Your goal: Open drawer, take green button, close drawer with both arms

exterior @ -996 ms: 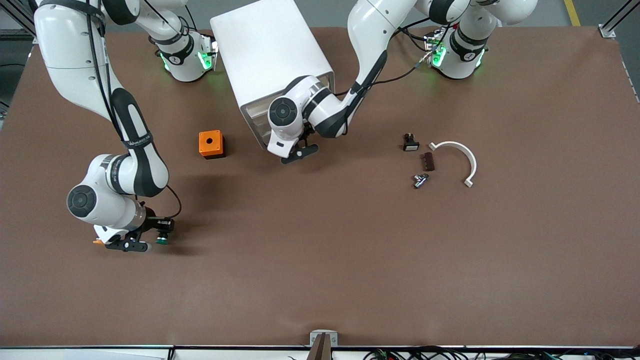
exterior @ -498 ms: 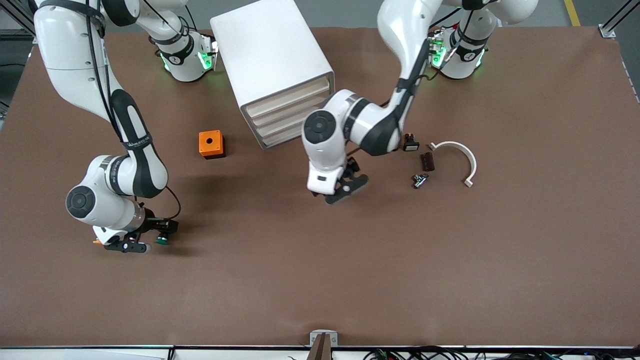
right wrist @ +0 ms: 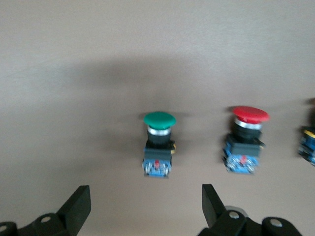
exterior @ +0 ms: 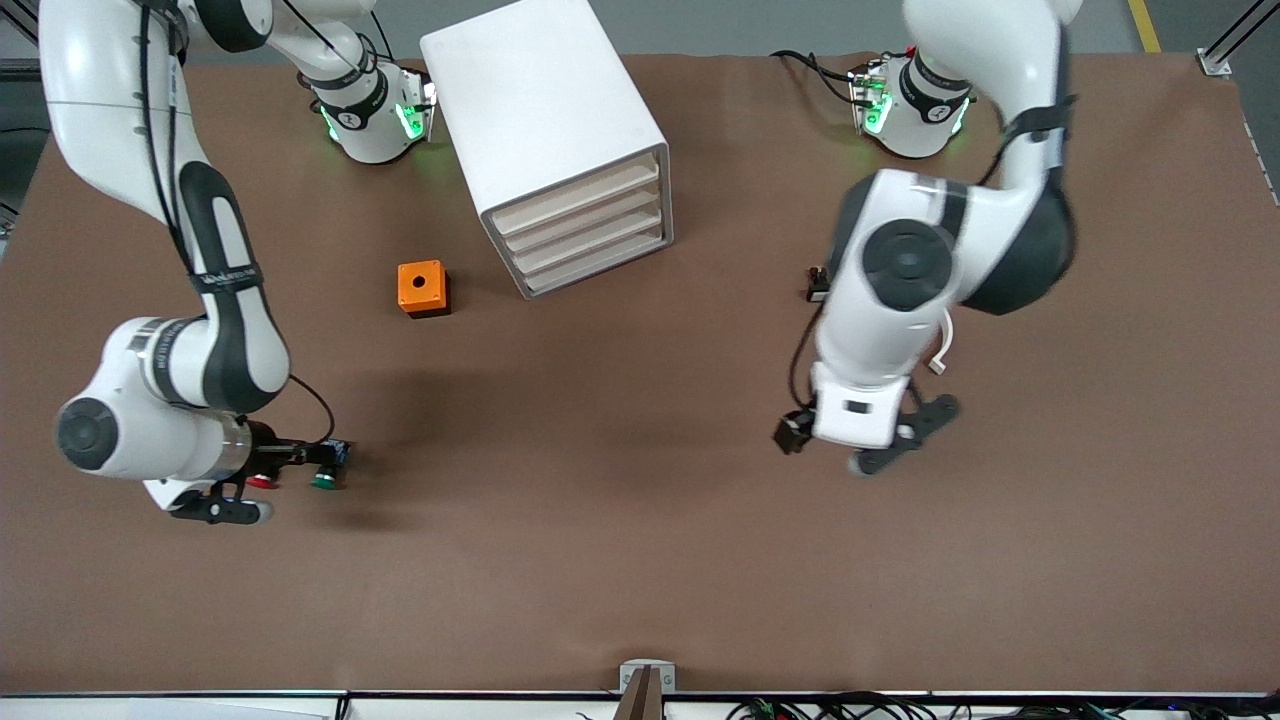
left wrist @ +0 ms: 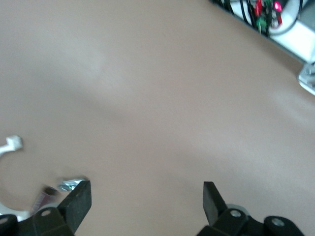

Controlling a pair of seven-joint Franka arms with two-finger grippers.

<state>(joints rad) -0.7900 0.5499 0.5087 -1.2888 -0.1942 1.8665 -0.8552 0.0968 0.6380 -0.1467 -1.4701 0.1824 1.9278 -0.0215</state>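
Note:
The white cabinet [exterior: 545, 110] stands near the arms' bases. Its three cream drawer fronts [exterior: 590, 228] are all pushed in. The green button [exterior: 324, 479] lies on the brown table toward the right arm's end. It also shows in the right wrist view [right wrist: 158, 142], green cap away from the fingers, blue body toward them. My right gripper [exterior: 220, 506] [right wrist: 146, 206] is open and empty, a little back from the button. My left gripper [exterior: 900, 438] [left wrist: 146, 196] is open and empty over bare table toward the left arm's end.
A red-capped button [exterior: 262, 482] [right wrist: 246, 142] lies beside the green one, and a yellow-capped one [right wrist: 307, 142] shows at the right wrist view's edge. An orange box [exterior: 422, 288] sits beside the cabinet. A small black part [exterior: 818, 285] and a white clip [left wrist: 10, 145] lie by the left arm.
My left gripper has swung from the cabinet's front, up and toward the left arm's end. My right gripper has drawn back from the green button, uncovering the red one.

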